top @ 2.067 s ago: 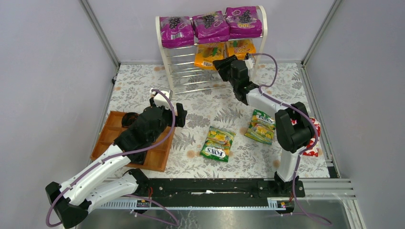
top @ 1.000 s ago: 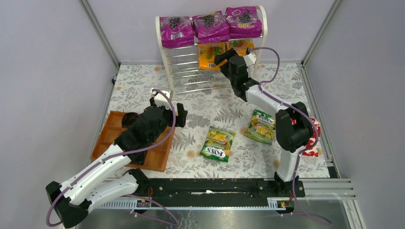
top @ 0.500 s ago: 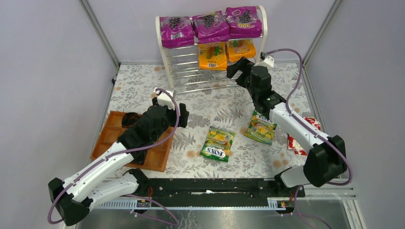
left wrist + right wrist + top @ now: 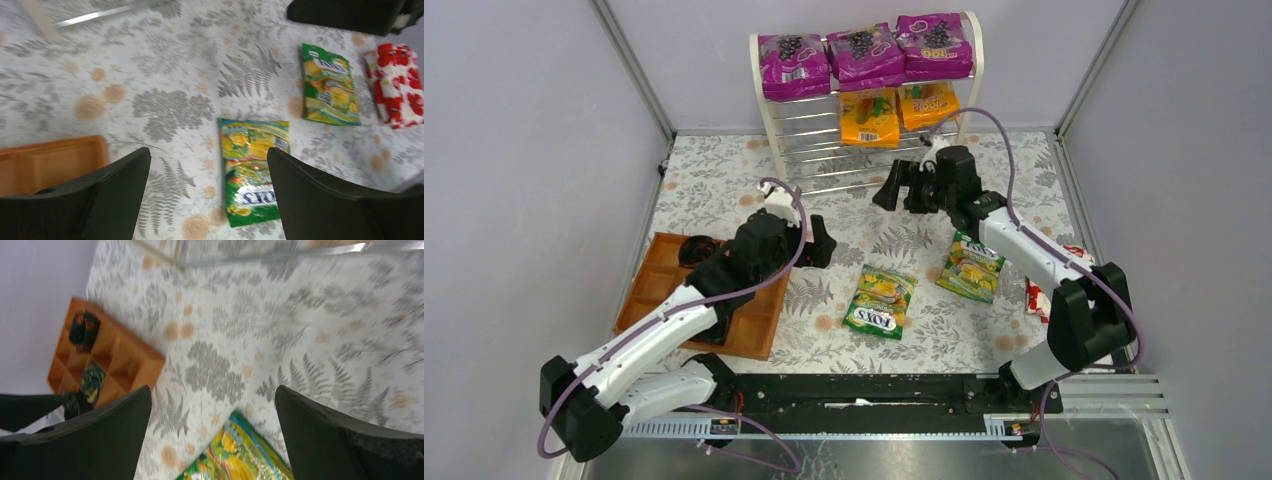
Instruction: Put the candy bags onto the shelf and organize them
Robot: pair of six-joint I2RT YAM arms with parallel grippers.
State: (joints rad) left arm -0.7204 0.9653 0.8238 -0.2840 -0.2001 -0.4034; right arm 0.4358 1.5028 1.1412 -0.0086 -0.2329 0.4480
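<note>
Left tool (image 4: pixel 207 162), right tool (image 4: pixel 212 395) released; on shelf (image 4: pixel 767 130) three purple bags (image 4: pixel 865 55), two orange bags (image 4: pixel 869 118); two green bags (image 4: pixel 881 300).

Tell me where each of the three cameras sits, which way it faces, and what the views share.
Top external: above and behind the bases, looking down on the table, shelf at its far edge; both whole arms show.
Left wrist: on the left arm, looking down past the open left gripper at a green-yellow bag; only its fingers show.
Right wrist: on the right arm, looking down past the open right gripper toward the wooden tray; only its fingers show.
Shared: the tray shows in all three.
</note>
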